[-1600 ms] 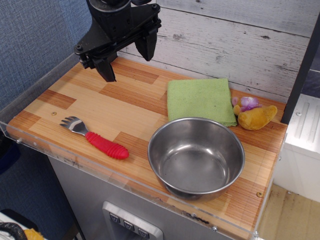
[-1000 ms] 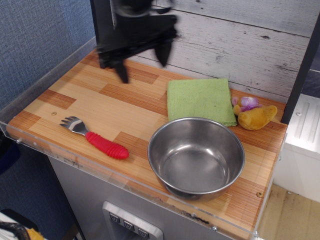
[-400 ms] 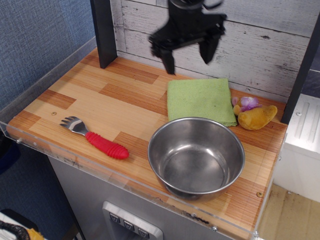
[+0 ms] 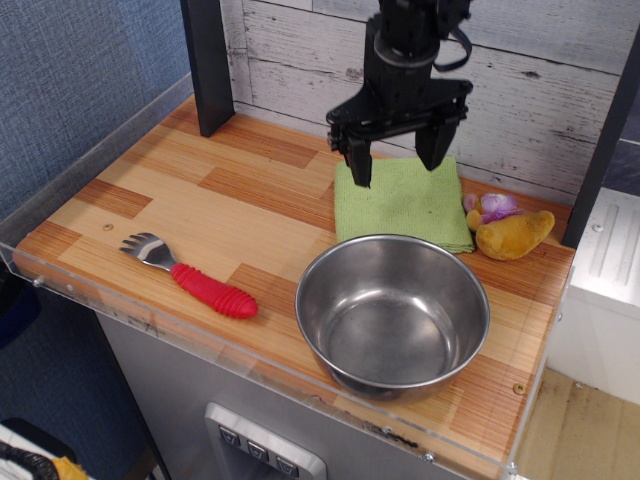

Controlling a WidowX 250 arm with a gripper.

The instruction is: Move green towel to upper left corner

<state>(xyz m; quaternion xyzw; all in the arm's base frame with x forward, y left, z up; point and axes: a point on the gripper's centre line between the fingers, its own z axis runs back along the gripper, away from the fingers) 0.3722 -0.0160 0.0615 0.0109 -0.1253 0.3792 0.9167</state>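
The green towel (image 4: pixel 400 205) lies folded flat on the wood tabletop at the back right, just behind the steel bowl (image 4: pixel 392 312). My black gripper (image 4: pixel 393 160) hangs open right above the towel's far half, its two fingers spread a little over half as wide as the towel, the tips close over the cloth and holding nothing. The upper left corner (image 4: pixel 190 125) of the table is bare wood beside a black vertical post (image 4: pixel 205 62).
A red-handled spork (image 4: pixel 190 275) lies at the front left. A yellow plush toy with a purple part (image 4: pixel 508 228) sits right of the towel. A clear plastic rim (image 4: pixel 90 160) runs along the table's edges. A white plank wall stands behind.
My gripper has swung from the upper left corner, across the back of the table to the right, and come down over the towel. The towel has not moved.
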